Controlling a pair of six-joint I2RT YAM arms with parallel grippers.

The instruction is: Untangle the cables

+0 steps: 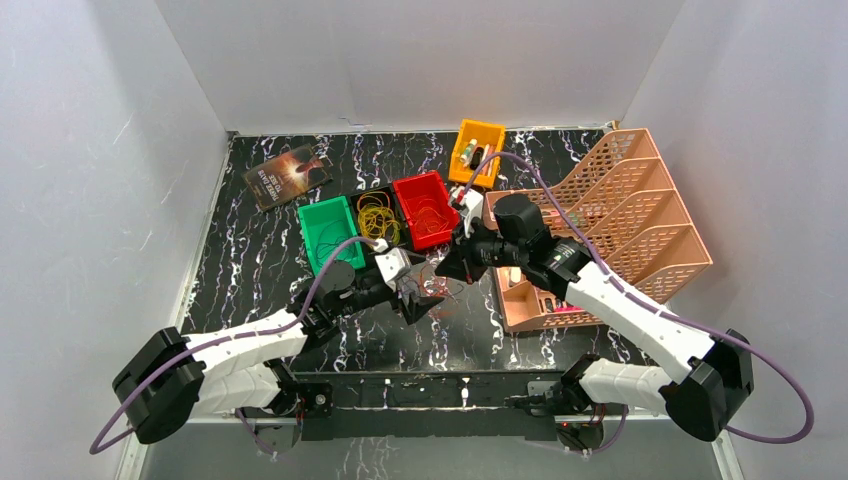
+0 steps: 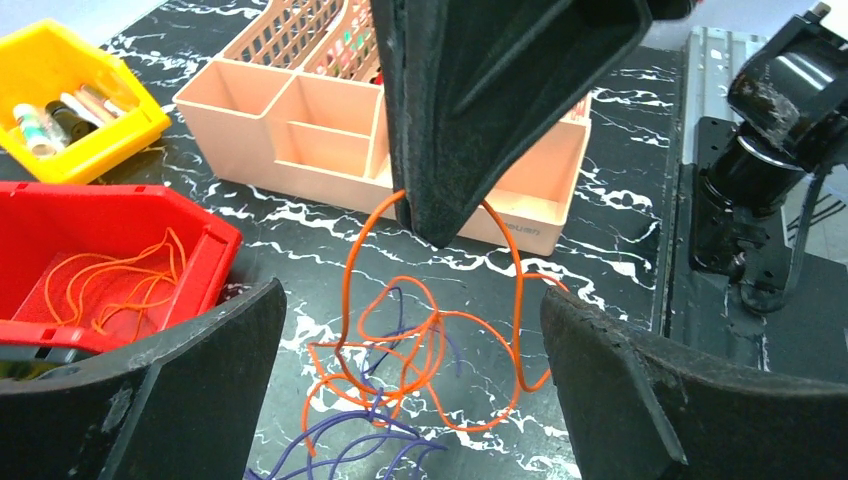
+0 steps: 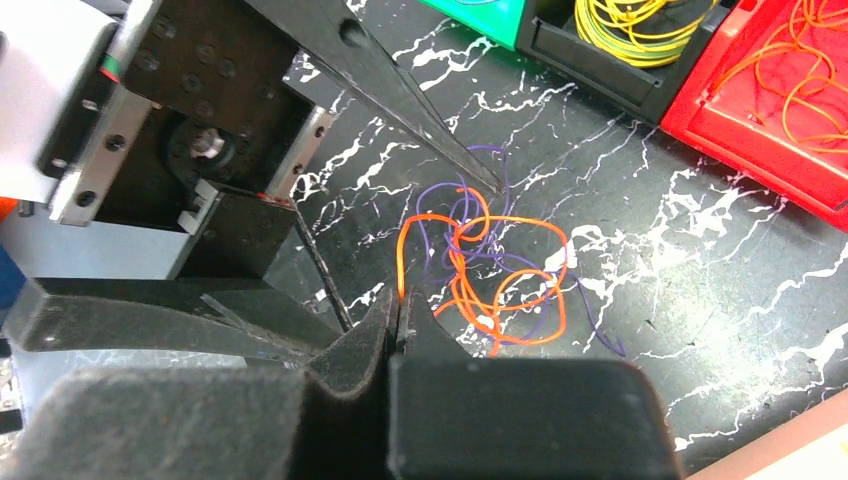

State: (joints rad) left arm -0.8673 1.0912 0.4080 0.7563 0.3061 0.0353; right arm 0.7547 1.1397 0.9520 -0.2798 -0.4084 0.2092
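Note:
The cables are a small tangle of thin orange wire [image 2: 345, 280] and purple wire [image 2: 340, 440] hanging from my right gripper above the black marble table, between the two grippers in the top view [image 1: 436, 290]. My right gripper [image 3: 400, 305] is shut on one orange strand and holds that loop up off the table; its tip also shows in the left wrist view [image 2: 435, 225]. My left gripper [image 2: 410, 295] is open wide and empty, its fingers either side of the tangle and just above it. In the right wrist view the orange wire [image 3: 540, 225] loops through the purple wire [image 3: 440, 195].
A red bin [image 1: 420, 183] holding orange wires, a black bin of yellow wires [image 1: 377, 215] and a green bin [image 1: 325, 207] stand behind the tangle. A yellow bin [image 1: 477, 150] is at the back. A pink desk organiser [image 1: 610, 220] fills the right side. A dark booklet [image 1: 288, 175] lies back left.

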